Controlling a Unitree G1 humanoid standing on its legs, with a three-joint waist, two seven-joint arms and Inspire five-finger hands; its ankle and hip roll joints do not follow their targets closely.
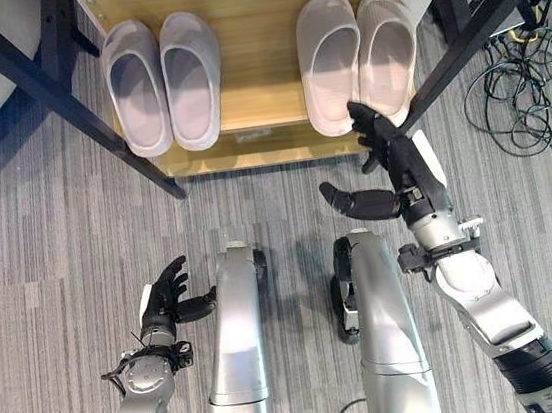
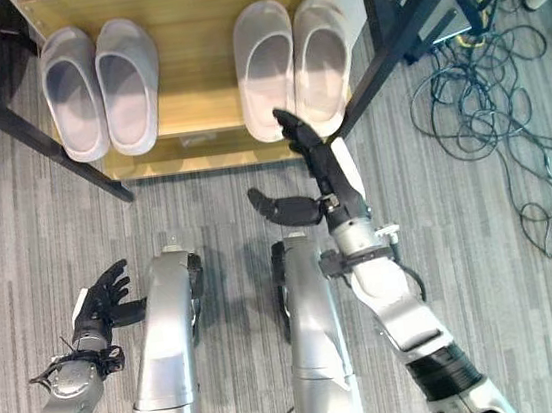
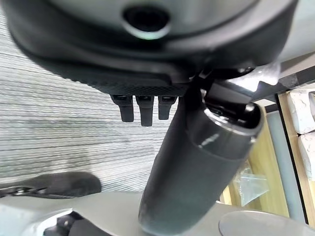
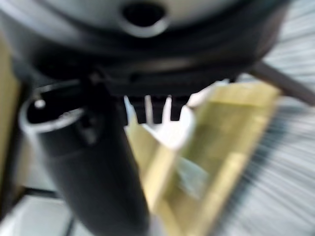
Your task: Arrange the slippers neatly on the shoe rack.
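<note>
Lowest in the head views, the left hand (image 1: 171,292) hangs over the grey carpet (image 1: 44,285) near the robot's left side, its fingers loosely spread and relaxed with the thumb out to the side, holding nothing. Further forward, the right hand (image 1: 391,157) reaches toward the shoe rack (image 1: 249,149), its fingers straight and apart, the thumb stretched out sideways; the fingertips (image 1: 357,112) lie at the heel end of the right-hand pair of slippers (image 1: 356,56), at the rack's front edge, though whether they actually touch a slipper cannot be told. That pair sits side by side on the light wooden shelf, toes pointing away from the robot, heels close to the front edge. A second pair of slippers (image 1: 162,79) stands the same way on the left part of the shelf, well apart from the first pair, with bare wood between them. The left pair is pale grey, the right pair pale pinkish beige, and both look evenly lined up. Dark frame legs (image 1: 73,110) slant down on either side of the rack, and a tangle of cables (image 1: 528,85) lies on the carpet to the right.
</note>
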